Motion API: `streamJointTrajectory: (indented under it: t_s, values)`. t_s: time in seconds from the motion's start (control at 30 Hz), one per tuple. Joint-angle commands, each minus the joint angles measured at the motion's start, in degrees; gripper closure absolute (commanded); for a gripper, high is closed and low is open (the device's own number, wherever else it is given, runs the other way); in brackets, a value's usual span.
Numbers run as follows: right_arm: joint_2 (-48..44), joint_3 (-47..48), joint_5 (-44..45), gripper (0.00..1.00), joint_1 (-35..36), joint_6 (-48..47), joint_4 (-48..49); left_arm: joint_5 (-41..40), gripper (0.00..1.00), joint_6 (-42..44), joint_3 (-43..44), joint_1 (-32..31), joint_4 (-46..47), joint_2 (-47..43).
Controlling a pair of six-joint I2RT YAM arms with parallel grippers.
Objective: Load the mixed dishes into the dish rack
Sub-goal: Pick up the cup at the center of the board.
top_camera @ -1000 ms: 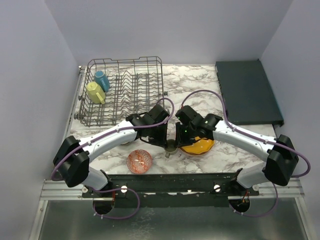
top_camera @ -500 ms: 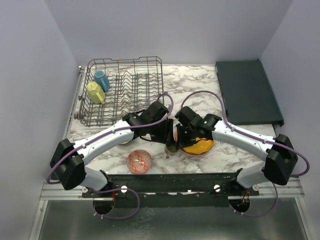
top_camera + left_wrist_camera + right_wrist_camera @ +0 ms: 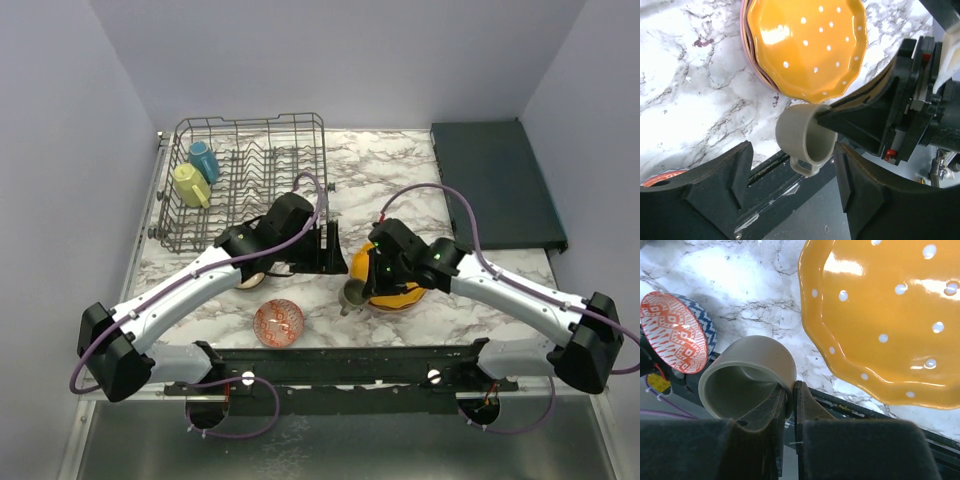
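Grey cup (image 3: pixel 747 375) is tipped on its side in the air above the bench (image 3: pixel 400 180), just beside the orange dotted plate (image 3: pixel 400 292). Right hand (image 3: pixel 790 390) pinches the cup wall, one finger inside. Left hand (image 3: pixel 792 172) is wide, holding nothing. Dish rack (image 3: pixel 255 190) is well apart, with a blue mug (image 3: pixel 203 160) and a yellow mug (image 3: pixel 188 185) in its left end.

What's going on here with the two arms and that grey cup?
The right gripper is shut on the small grey cup, pinching its wall, with the cup tipped sideways beside the orange dotted plate. The left gripper is open, its fingers drawn back up and away from the cup. The blue mug and yellow-green mug sit in the dish rack; the red-patterned bowl is not yet loaded.
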Motion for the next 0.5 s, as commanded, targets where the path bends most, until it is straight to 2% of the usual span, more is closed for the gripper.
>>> streamJointTrajectory:
  t_s: [0.0,0.47]
  values:
    - [-5.1,-2.1,1.7,1.0,0.4,1.6,1.8,2.2,0.25,0.1,1.0,1.8,2.7,-3.0]
    - [-21.7,-4.5,3.1,0.99,0.4,2.9,10.9,21.4,0.18,-11.1,-7.2,11.3,18.0,-9.3]
